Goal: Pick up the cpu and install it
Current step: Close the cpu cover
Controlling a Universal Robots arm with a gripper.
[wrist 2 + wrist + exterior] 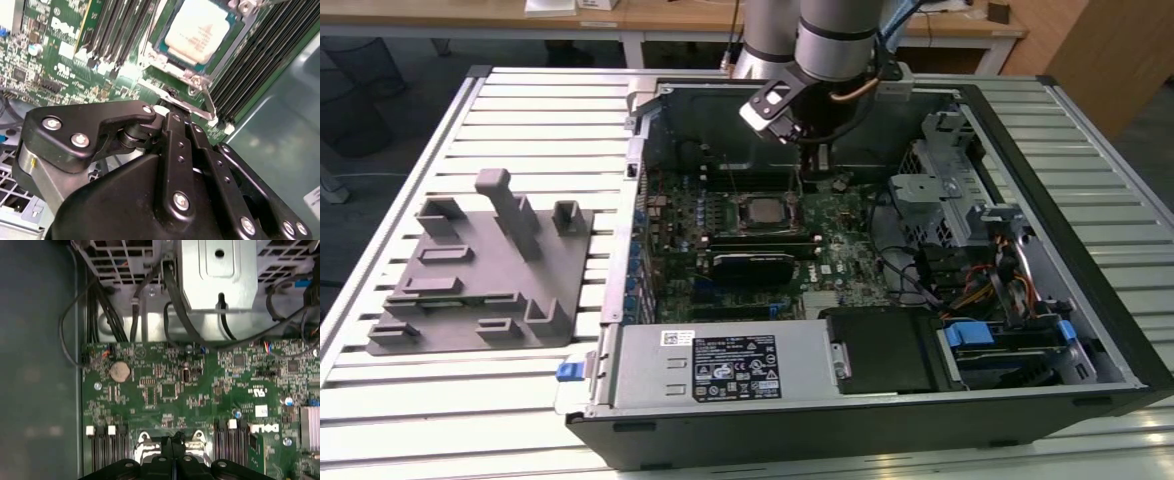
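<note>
CPU [200,32] seated in socket [152,59]; we see gripper [172,111] pinched closed, empty, at socket lever [197,110], probably for pushing it.

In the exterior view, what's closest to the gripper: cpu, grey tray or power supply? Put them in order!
1. cpu, right by the gripper.
2. power supply, toward the exterior view's bottom.
3. grey tray, far off on the exterior view's left.

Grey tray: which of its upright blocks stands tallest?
The narrow post between the two stubby blocks at the tray's far end; it rises well above them.
</note>
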